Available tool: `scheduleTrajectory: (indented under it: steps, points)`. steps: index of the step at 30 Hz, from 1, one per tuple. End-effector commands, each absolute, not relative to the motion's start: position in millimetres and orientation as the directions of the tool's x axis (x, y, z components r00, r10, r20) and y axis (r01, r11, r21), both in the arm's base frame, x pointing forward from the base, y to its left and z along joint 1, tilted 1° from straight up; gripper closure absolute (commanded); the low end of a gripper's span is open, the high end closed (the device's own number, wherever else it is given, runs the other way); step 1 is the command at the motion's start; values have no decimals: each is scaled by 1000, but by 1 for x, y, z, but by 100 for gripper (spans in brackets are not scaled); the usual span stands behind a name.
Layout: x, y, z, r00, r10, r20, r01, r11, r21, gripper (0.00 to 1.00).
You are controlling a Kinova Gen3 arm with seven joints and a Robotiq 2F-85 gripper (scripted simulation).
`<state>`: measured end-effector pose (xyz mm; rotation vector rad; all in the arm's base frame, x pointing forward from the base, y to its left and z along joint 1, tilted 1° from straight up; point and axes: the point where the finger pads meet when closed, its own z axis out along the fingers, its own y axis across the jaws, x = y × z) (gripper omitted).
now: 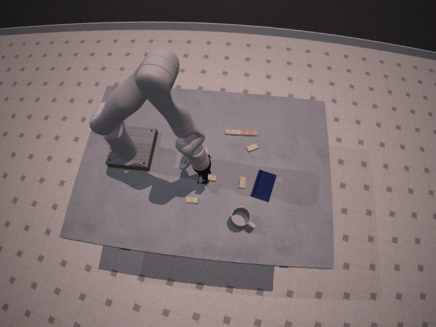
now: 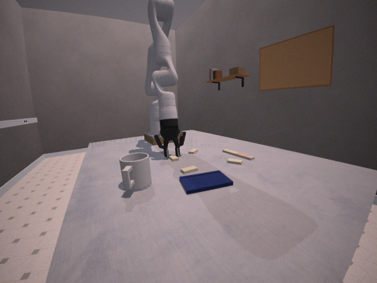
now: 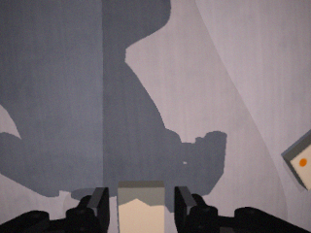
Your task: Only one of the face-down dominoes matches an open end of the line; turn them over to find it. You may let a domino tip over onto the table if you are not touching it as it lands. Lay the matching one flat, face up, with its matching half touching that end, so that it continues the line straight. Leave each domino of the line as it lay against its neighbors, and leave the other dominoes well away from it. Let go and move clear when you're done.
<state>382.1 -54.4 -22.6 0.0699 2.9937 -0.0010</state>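
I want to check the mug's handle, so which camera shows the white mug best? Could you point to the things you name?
The exterior view: the white cylindrical mug [image 1: 240,216] [image 2: 135,171] stands large there, handle facing the camera. The top view shows its open rim and handle, smaller; the wrist view misses it.

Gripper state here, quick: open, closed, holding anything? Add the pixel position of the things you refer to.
Hand [image 1: 203,181] [image 2: 172,155] [image 3: 141,203]: partly open, nothing held; a domino [image 1: 212,178] [image 2: 174,158] [image 3: 141,218] lies between its fingers with gaps either side.

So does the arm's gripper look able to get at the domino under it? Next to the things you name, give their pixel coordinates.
Probably yes: the gripper [image 1: 203,180] [image 2: 172,155] [image 3: 141,203] is open, its fingers either side of the domino [image 1: 212,178] [image 2: 174,158] [image 3: 141,218] in the wrist view, with nothing visible between.
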Motion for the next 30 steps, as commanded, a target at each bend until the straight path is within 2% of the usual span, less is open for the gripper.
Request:
scheduleTrajectory:
  steps: [1,13,14,30]
  points:
    - [382,-55,-23,-988,47,-148,47,999,3,53]
    - [382,-55,-23,-988,47,-148,47,999,3,53]
    - [382,-55,-23,-988,47,-148,47,999,3,71]
    - [382,-55,-23,-988,47,-148,47,999,3,71]
